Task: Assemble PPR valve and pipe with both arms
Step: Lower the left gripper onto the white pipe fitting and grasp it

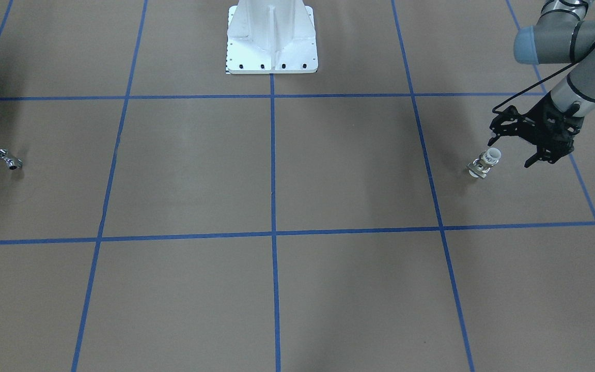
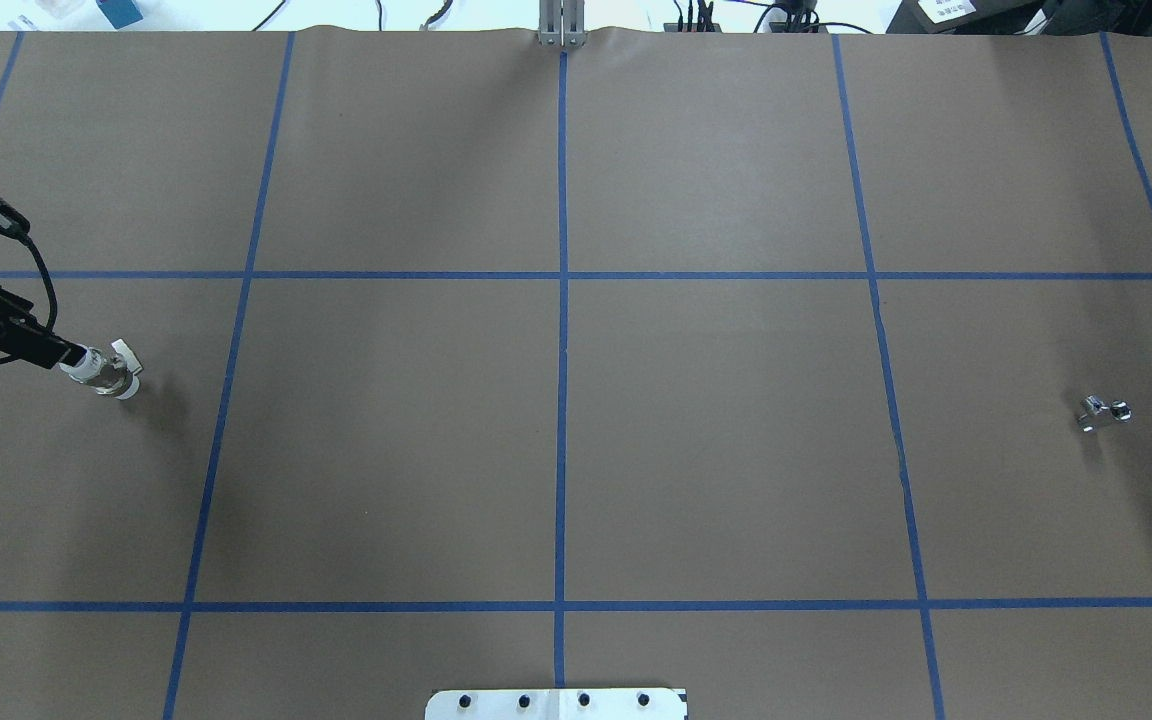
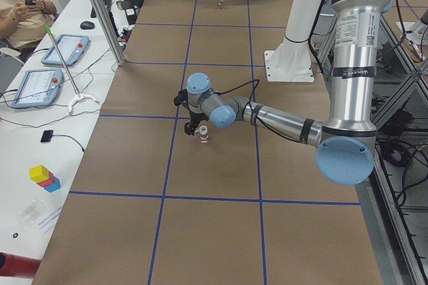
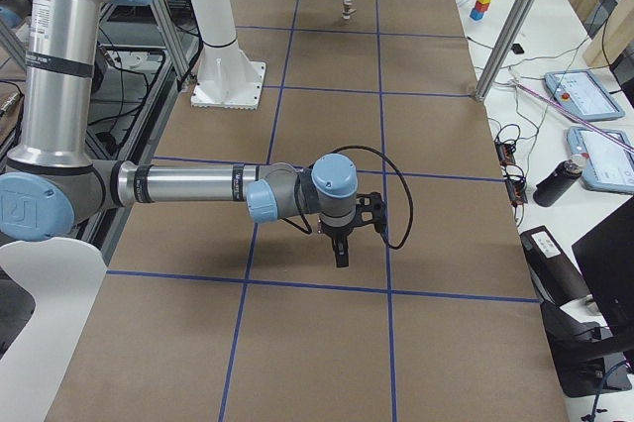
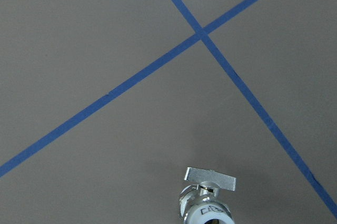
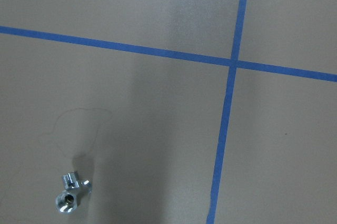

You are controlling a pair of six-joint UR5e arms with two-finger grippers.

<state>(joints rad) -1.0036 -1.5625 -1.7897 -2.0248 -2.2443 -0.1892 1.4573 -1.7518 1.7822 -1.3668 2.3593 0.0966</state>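
The PPR valve (image 1: 485, 162) lies on the brown table at my left side, with a white collar, a metal middle and a flat handle tab. It also shows in the overhead view (image 2: 106, 371) and at the bottom edge of the left wrist view (image 5: 208, 203). My left gripper (image 1: 509, 151) is open and empty just above it, one fingertip (image 1: 491, 138) close by the white collar. The chrome pipe (image 1: 9, 160) lies alone at the far other side, also in the overhead view (image 2: 1102, 412) and the right wrist view (image 6: 69, 194). My right gripper (image 4: 342, 244) hangs over the table; it is open.
The white bolted pedestal (image 1: 271, 39) stands at the robot's side of the table, in the middle. Blue tape lines (image 1: 272, 165) divide the brown surface into squares. Operator desks with tablets (image 3: 60, 51) run along the far side.
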